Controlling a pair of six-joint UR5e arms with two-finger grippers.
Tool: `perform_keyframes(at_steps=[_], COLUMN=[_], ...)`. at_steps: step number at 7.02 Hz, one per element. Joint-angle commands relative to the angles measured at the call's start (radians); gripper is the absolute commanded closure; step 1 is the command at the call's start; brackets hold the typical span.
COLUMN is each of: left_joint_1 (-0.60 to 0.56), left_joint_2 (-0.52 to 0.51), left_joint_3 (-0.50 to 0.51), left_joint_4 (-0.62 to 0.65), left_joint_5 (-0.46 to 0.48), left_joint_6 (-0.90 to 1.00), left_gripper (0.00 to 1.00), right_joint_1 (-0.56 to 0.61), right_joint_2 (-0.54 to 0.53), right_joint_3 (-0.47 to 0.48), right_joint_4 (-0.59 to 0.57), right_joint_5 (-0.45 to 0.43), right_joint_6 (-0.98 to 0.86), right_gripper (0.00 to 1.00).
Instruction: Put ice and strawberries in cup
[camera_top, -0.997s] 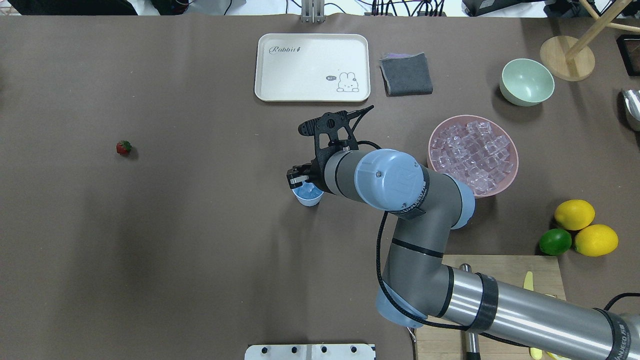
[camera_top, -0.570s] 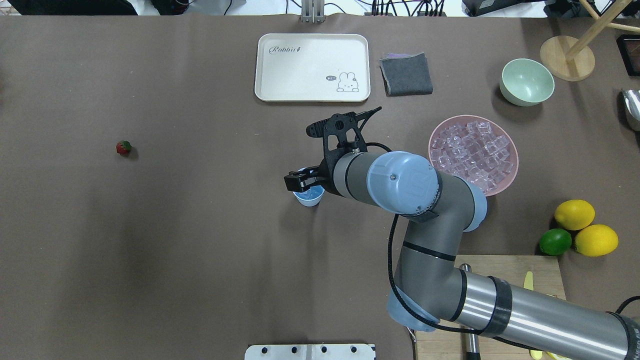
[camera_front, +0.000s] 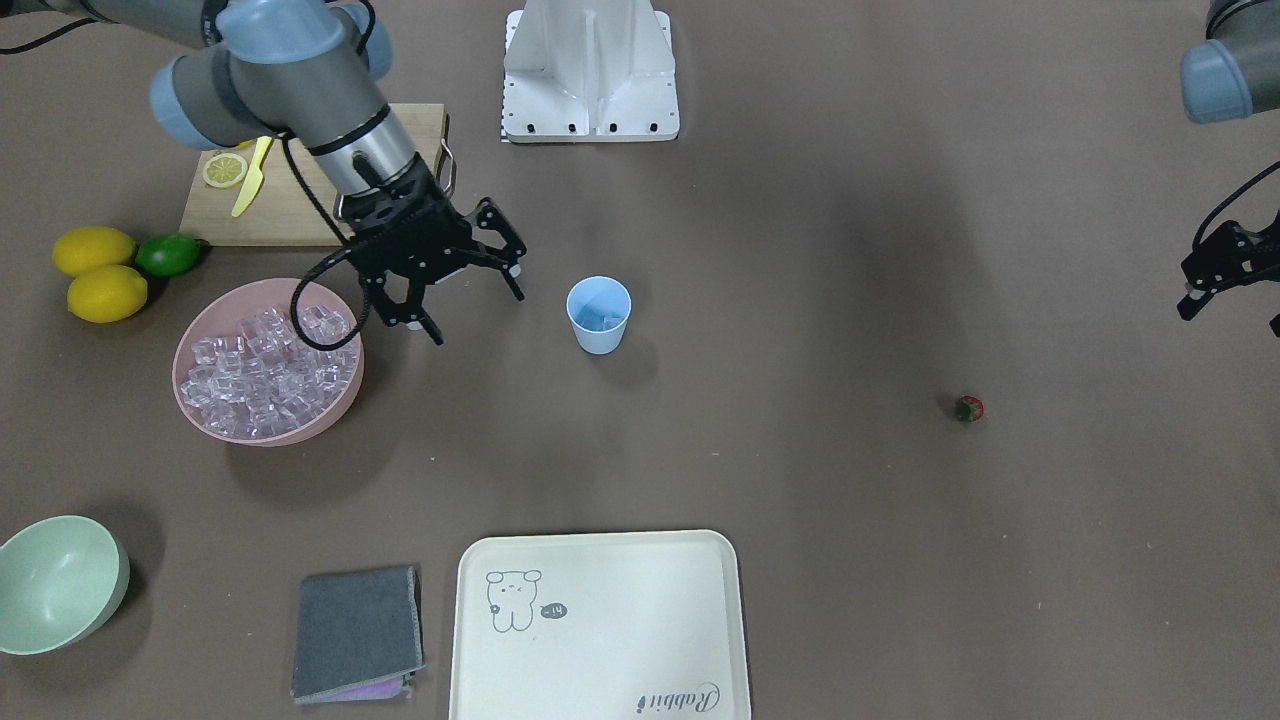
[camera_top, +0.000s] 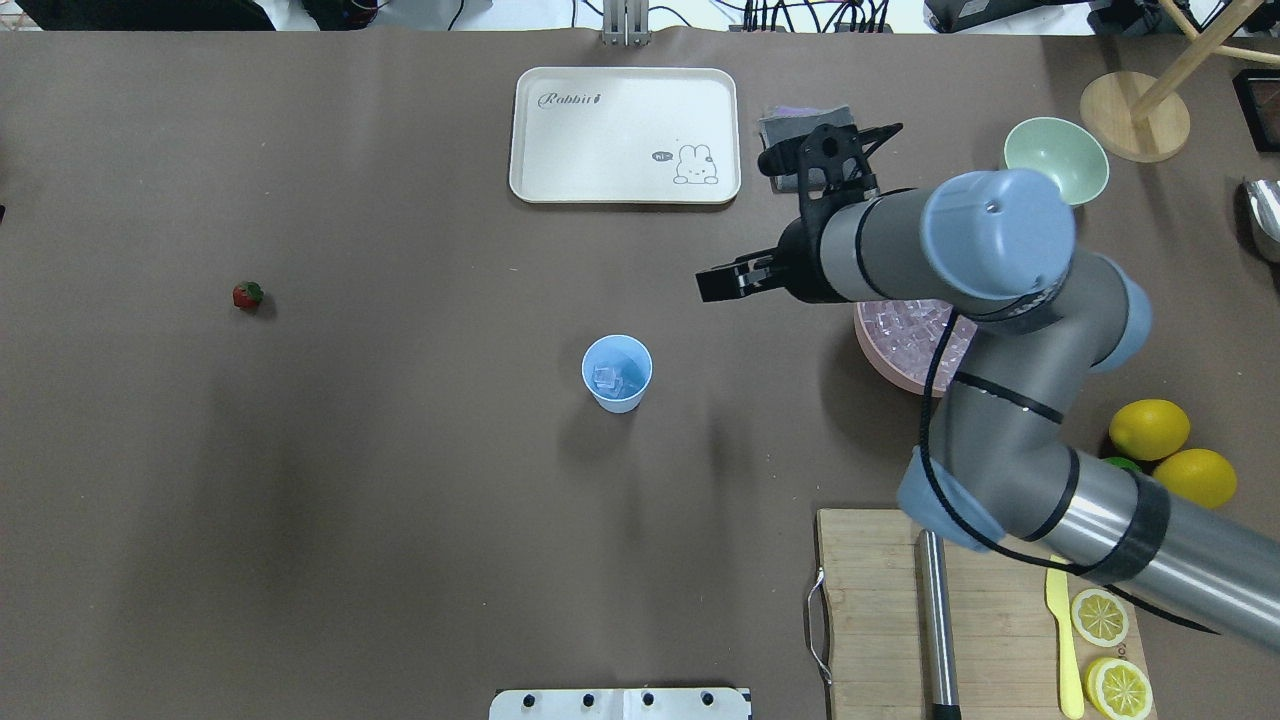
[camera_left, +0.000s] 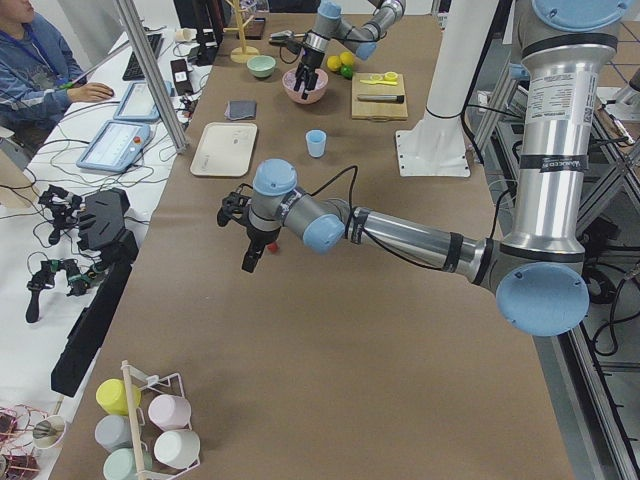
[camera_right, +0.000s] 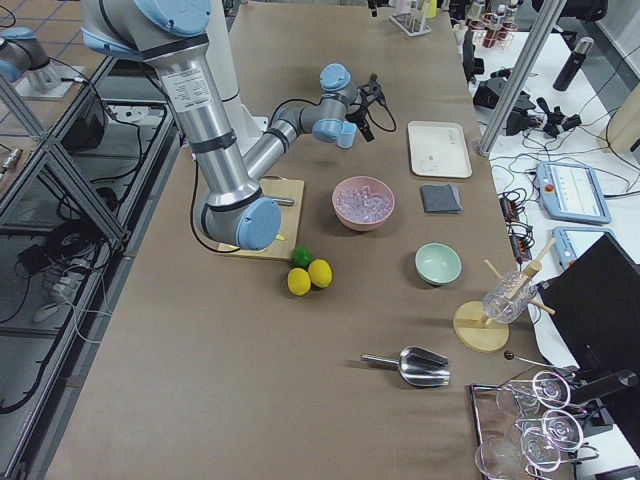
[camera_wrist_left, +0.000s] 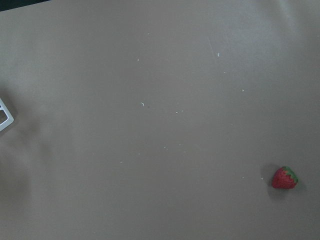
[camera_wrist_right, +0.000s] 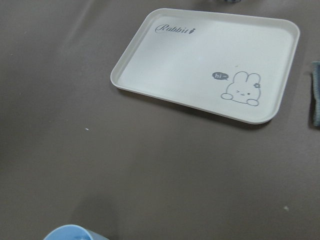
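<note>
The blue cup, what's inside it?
Clear ice lies at the bottom of the cup; how many cubes is unclear. The strawberry is not inside; it lies far off.

The small light blue cup (camera_top: 617, 372) stands upright on the bench (camera_top: 400, 500), near its middle, open mouth up. A few clear cubes of ice (camera_top: 607, 377) lie in its bottom. Many more glassy cubes are heaped in the pink bowl (camera_front: 205, 415), well to the right of the cup. The strawberry (camera_top: 247, 295), tiny and red with a green leafy cap, lies alone on its side far to the left, well apart from the cup.
</note>
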Motion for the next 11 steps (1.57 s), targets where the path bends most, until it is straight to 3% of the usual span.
perform_keyframes(at_steps=[1, 3, 5, 8, 11], left_joint_1=[0.011, 0.052, 0.157, 0.208, 0.275], left_joint_2=[-0.002, -0.030, -0.125, -0.201, -0.232], left_joint_3=[0.004, -0.009, 0.005, 0.019, 0.053], left_joint_4=[0.000, -0.001, 0.003, 0.005, 0.000], left_joint_5=[0.003, 0.002, 0.020, 0.059, 0.135], left_joint_6=[-0.001, -0.003, -0.108, -0.125, -0.193], left_gripper=[0.03, 0.03, 0.03, 0.03, 0.03], right_joint_1=[0.237, 0.378, 0.533, 0.750, 0.815], right_joint_2=[-0.074, -0.221, -0.350, -0.472, -0.516], right_joint_3=[0.032, 0.029, 0.027, -0.098, -0.114], right_joint_4=[-0.002, -0.002, 0.001, -0.001, -0.005], right_joint_5=[0.289, 0.358, 0.515, 0.665, 0.664], right_joint_6=[-0.023, -0.177, -0.205, -0.551, -0.652], right_gripper=[0.00, 0.00, 0.00, 0.00, 0.00])
